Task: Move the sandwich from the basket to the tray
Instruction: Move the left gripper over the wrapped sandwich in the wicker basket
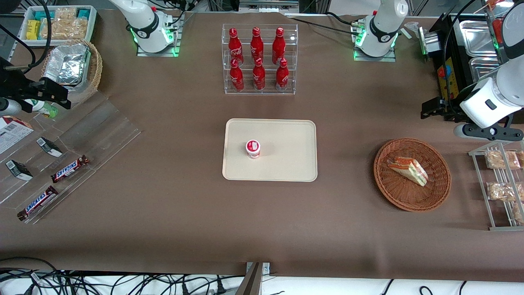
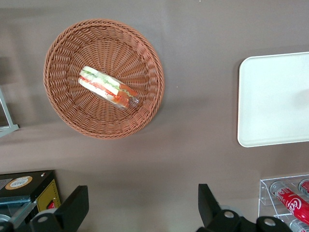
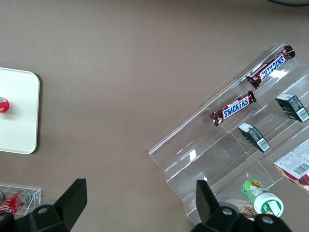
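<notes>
The sandwich (image 1: pixel 408 169) (image 2: pixel 108 87), a clear-wrapped wedge with green, red-orange and pale layers, lies on its side in the reddish-brown wicker basket (image 1: pixel 438 192) (image 2: pixel 140 53). The beige tray (image 1: pixel 286 135) (image 2: pixel 275 96) lies at the table's middle, toward the parked arm's end from the basket. My gripper (image 1: pixel 433 110) (image 2: pixel 142 205) hangs open and empty, high above the table, farther from the front camera than the basket. Its two black fingers (image 2: pixel 75 205) stand wide apart over bare brown cloth, well short of the basket.
A small red-lidded cup (image 1: pixel 253 148) stands on the tray. A clear rack of red bottles (image 1: pixel 259 59) stands farther back. A wire rack of snack packets (image 1: pixel 501 184) sits beside the basket, steel trays (image 1: pixel 477 41) above it. Snickers bars (image 1: pixel 69 169) lie on an acrylic display.
</notes>
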You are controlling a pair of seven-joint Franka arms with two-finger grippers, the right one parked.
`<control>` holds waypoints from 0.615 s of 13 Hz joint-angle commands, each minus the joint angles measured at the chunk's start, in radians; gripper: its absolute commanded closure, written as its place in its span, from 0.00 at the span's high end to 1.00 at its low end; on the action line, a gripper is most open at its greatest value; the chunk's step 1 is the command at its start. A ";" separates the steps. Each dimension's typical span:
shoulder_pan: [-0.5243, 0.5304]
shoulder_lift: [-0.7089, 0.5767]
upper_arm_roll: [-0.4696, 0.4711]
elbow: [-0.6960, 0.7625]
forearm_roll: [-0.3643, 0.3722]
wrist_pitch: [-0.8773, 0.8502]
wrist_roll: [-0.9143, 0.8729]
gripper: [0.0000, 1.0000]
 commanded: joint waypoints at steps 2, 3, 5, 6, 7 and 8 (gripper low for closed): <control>0.003 -0.012 0.006 0.000 -0.013 0.003 0.015 1.00; 0.003 -0.012 0.014 0.002 -0.012 0.003 0.012 1.00; 0.020 0.018 0.022 -0.001 -0.007 0.006 -0.005 1.00; 0.024 0.032 0.022 -0.004 0.025 0.008 -0.025 1.00; 0.024 0.043 0.017 -0.014 0.084 0.018 -0.083 1.00; 0.024 0.060 0.014 -0.018 0.093 0.044 -0.184 1.00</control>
